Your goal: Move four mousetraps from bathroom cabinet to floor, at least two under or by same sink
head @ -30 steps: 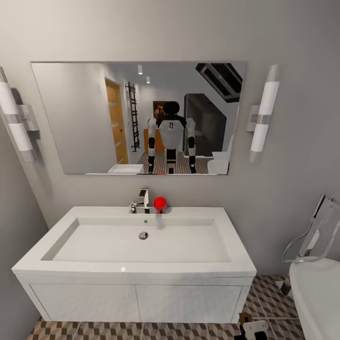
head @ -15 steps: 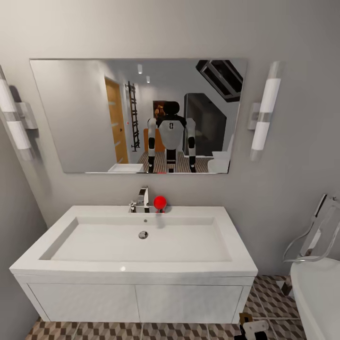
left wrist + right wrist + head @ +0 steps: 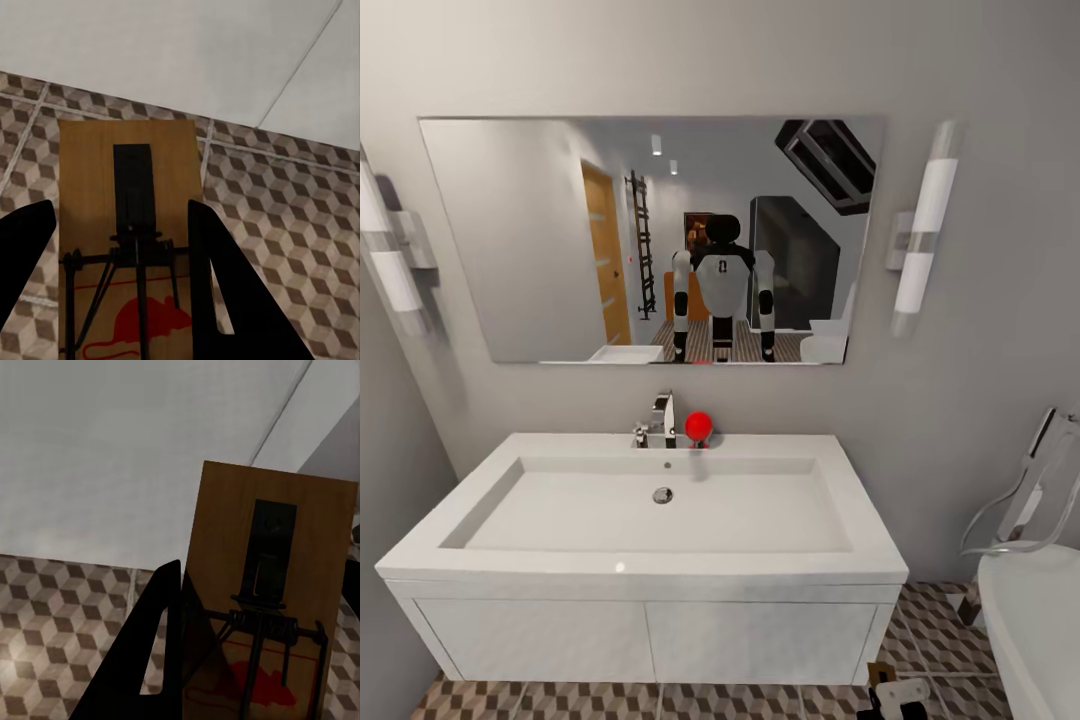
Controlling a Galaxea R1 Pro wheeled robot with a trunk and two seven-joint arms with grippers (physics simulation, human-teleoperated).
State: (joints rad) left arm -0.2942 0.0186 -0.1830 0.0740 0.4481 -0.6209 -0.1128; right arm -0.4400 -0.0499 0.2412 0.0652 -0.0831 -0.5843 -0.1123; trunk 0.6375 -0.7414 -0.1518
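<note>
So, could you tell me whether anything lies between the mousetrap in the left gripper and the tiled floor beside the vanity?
Nothing visible does. The mousetrap sits between the left gripper's fingers, with bare patterned floor below it and the white vanity front just beyond.

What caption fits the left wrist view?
Left gripper holding a mousetrap above the patterned floor, near the white vanity.

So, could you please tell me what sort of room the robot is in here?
A bathroom, almost certainly: a wide white rectangular sink with a chrome faucet, a large wall mirror above it, and a rounded white bathtub beside it on cube-patterned floor tiles.
</note>
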